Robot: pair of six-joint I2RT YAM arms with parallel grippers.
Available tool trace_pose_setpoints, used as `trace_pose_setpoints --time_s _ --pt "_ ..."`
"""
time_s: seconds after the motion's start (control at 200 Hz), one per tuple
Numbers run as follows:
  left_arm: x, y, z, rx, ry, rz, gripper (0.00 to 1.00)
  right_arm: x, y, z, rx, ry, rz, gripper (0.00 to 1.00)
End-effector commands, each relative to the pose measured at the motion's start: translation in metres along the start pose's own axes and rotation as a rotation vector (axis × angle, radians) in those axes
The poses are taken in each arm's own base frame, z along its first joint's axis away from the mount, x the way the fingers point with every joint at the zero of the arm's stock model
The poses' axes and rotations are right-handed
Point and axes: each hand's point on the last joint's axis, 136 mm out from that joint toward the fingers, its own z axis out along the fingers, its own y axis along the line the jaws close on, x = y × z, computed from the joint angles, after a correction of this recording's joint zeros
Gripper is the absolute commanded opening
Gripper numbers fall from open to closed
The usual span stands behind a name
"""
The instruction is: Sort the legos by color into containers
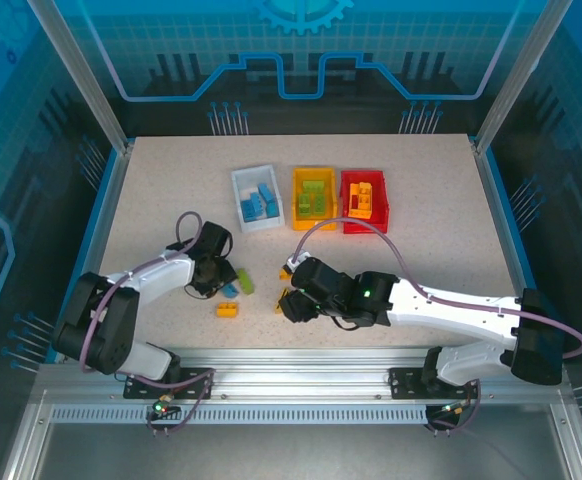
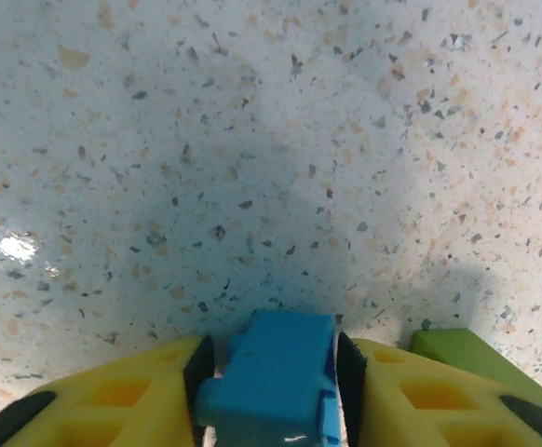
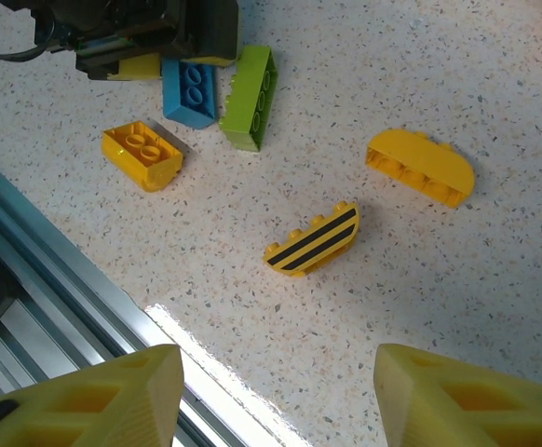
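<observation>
Legos (image 1: 261, 203) sit color-sorted in your three bins (image 1: 252, 170) at twelve o'clock, but several lie loose toward six. Your left gripper (image 2: 273, 343) pinches a blue brick (image 2: 271, 386); your right gripper (image 3: 276, 363) gapes wide, empty, over a striped brick (image 3: 313, 239).

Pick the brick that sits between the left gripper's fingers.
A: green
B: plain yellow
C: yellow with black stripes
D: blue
D: the left wrist view shows a blue brick filling the gap in the left gripper, its sides against the black pads, while a green brick lies outside one finger.
</observation>
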Motion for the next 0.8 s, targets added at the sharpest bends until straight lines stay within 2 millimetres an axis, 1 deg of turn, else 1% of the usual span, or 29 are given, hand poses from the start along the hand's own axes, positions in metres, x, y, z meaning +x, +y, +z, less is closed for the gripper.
trace_pose_setpoints --time_s 0.0,0.03,0.085,0.155,0.2,0.255,0.3,0.385,0.425,0.455,0.52,0.55,0.585,0.61,0.645,0.69,0.705,0.73,0.76,0.795 --pt "0.006 -0.002 -0.004 0.035 -0.003 -0.009 0.29 -0.001 0.003 0.000 0.001 -0.015 0.012 0.58" --pt "0.005 -0.003 -0.007 0.044 -0.014 -0.009 0.25 -0.001 0.003 0.000 0.001 -0.015 0.011 0.58" --pt "0.000 -0.007 -0.016 0.062 -0.047 -0.002 0.21 -0.001 0.003 0.000 0.001 -0.018 0.012 0.58" --pt "-0.011 -0.014 -0.035 0.090 -0.105 0.020 0.18 -0.003 0.000 -0.002 0.007 -0.027 0.017 0.57" --pt "-0.020 -0.024 -0.050 0.120 -0.146 0.046 0.18 -0.005 -0.002 -0.005 0.007 -0.038 0.030 0.57" --pt "-0.031 -0.037 -0.065 0.149 -0.184 0.089 0.16 -0.010 -0.007 -0.008 -0.001 -0.065 0.061 0.57" --pt "-0.042 -0.054 -0.077 0.172 -0.210 0.134 0.16 -0.017 -0.013 -0.012 -0.008 -0.095 0.095 0.57" --pt "-0.062 -0.082 -0.088 0.172 -0.234 0.207 0.15 -0.030 -0.028 -0.018 -0.013 -0.151 0.165 0.57" --pt "-0.071 -0.096 -0.088 0.166 -0.236 0.239 0.15 -0.037 -0.035 -0.021 -0.015 -0.177 0.194 0.56" --pt "-0.080 -0.109 -0.091 0.174 -0.251 0.258 0.15 -0.042 -0.042 -0.023 -0.015 -0.195 0.216 0.56" --pt "-0.098 -0.133 -0.090 0.177 -0.275 0.293 0.15 -0.052 -0.053 -0.028 -0.026 -0.229 0.260 0.56" --pt "-0.105 -0.142 -0.084 0.161 -0.280 0.310 0.16 -0.056 -0.060 -0.030 -0.024 -0.241 0.281 0.56" --pt "-0.117 -0.154 -0.082 0.148 -0.293 0.328 0.16 -0.060 -0.066 -0.032 -0.028 -0.251 0.302 0.57" --pt "-0.123 -0.159 -0.076 0.130 -0.291 0.343 0.16 -0.063 -0.071 -0.034 -0.029 -0.258 0.317 0.56" --pt "-0.134 -0.172 -0.074 0.128 -0.298 0.359 0.16 -0.066 -0.077 -0.035 -0.028 -0.264 0.335 0.57" --pt "-0.144 -0.183 -0.062 0.114 -0.289 0.373 0.16 -0.069 -0.083 -0.037 -0.027 -0.272 0.353 0.56" --pt "-0.147 -0.184 -0.056 0.106 -0.280 0.376 0.16 -0.070 -0.085 -0.038 -0.026 -0.276 0.358 0.57" --pt "-0.154 -0.193 -0.055 0.115 -0.282 0.380 0.17 -0.070 -0.088 -0.039 -0.026 -0.278 0.364 0.57" --pt "-0.158 -0.197 -0.044 0.105 -0.265 0.387 0.18 -0.071 -0.091 -0.040 -0.023 -0.279 0.374 0.57" --pt "-0.166 -0.203 -0.041 0.102 -0.265 0.390 0.18 -0.071 -0.094 -0.040 -0.022 -0.279 0.382 0.57"
